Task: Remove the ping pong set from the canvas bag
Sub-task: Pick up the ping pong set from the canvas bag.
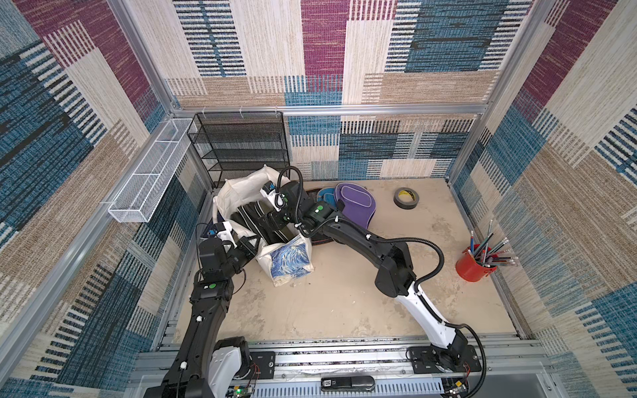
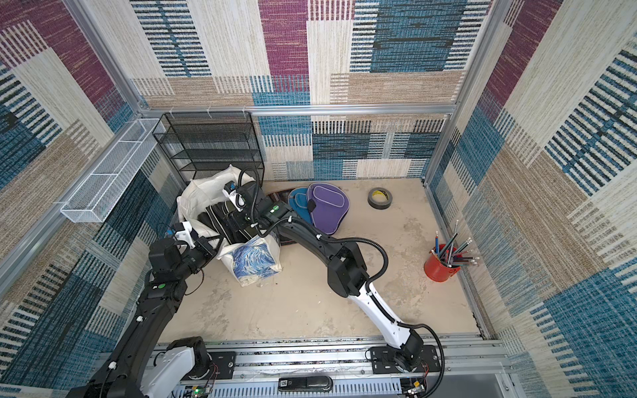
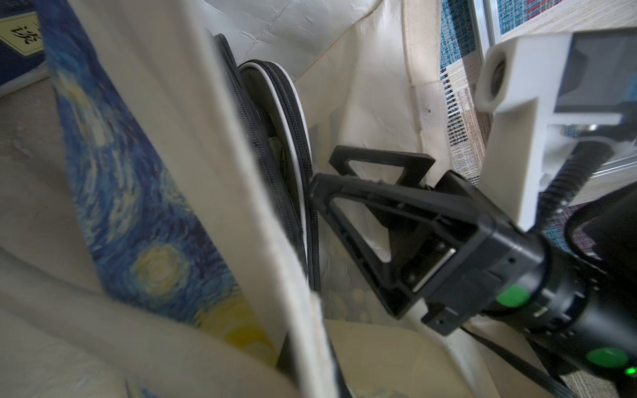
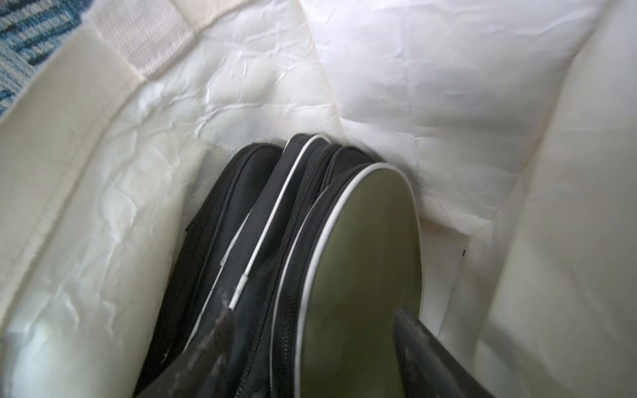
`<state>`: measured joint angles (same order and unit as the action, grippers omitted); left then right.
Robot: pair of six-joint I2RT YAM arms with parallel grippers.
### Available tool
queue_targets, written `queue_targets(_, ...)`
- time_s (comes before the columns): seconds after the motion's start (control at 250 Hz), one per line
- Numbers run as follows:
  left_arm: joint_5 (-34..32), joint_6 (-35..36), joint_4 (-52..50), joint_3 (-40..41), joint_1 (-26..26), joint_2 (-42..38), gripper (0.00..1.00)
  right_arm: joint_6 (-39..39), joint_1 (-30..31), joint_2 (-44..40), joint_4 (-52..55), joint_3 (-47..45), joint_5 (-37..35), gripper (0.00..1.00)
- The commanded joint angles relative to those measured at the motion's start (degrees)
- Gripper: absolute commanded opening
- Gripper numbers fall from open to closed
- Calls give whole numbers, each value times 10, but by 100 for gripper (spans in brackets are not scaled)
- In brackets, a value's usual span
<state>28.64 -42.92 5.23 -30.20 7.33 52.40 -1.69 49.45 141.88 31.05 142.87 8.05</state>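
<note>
The cream canvas bag (image 1: 238, 193) (image 2: 200, 194) stands open at the back left, its blue-and-yellow print (image 1: 289, 262) facing the front. Inside stands the ping pong set (image 1: 249, 220) (image 4: 344, 241), a black zipped case with white piping and an olive face (image 3: 275, 138). My left gripper (image 1: 253, 246) (image 3: 310, 379) is shut on the bag's front rim beside the print. My right gripper (image 1: 272, 220) (image 4: 310, 344) reaches down into the bag. Its fingers (image 4: 431, 355) sit at the two sides of the case, open around it.
A purple case (image 1: 355, 210) and a blue one (image 1: 325, 196) lie right of the bag, under my right arm. A grey tape roll (image 1: 405, 197) and a red cup of pencils (image 1: 472, 265) stand further right. Black mesh shelves (image 1: 241, 144) and a white wire basket (image 1: 148, 179) are behind.
</note>
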Motion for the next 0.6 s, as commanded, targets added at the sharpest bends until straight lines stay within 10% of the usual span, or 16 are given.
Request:
queue_targets(0.0, 2, 19, -13, 3, -1, -1, 0, -7, -5, -7, -15, 1, 3, 73)
queue_targets(0.6, -4, 28, -23, -2, -1, -12, 0, -5, -5, 11, -15, -7, -1, 73)
